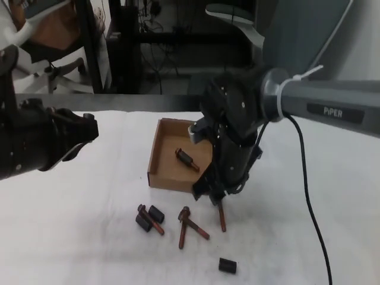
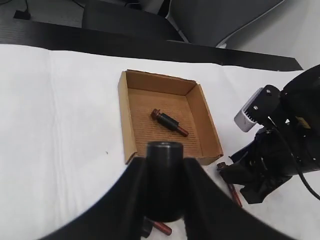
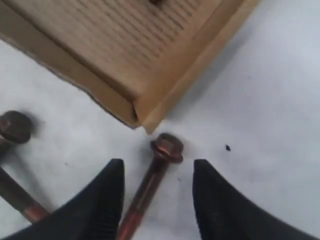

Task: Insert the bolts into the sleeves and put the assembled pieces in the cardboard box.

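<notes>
One bolt (image 3: 149, 192) lies flat on the white surface (image 1: 89, 237), just off a near corner of the box (image 3: 192, 75), with its head toward that corner. The right gripper (image 3: 158, 167) stands directly over it. Its fingers are open, one on each side of the shank with a gap on both sides, and it holds nothing. In the high view this gripper (image 1: 215, 197) points down just beside the box (image 1: 155, 155), and the bolt (image 1: 221, 217) runs out from under it toward the camera.

One assembled piece (image 2: 169, 122) lies inside the box (image 2: 125, 120) on its floor, apart from the walls.

The left gripper (image 2: 164, 165) is closed on a black sleeve (image 2: 162, 187), held with one end facing the wrist camera. The left arm (image 1: 41, 142) is raised over the left of the surface, well apart from the box.

Remaining parts on the surface, all nearer the camera than the box in the high view:
- two more bolts (image 1: 193, 226), lying in a V with their heads together, just beside the first bolt;
- a fourth bolt (image 1: 152, 220), farther left, with two sleeves (image 1: 156, 213) against it, one on each side;
- a lone sleeve (image 1: 227, 265), nearest the camera and apart from the rest.
</notes>
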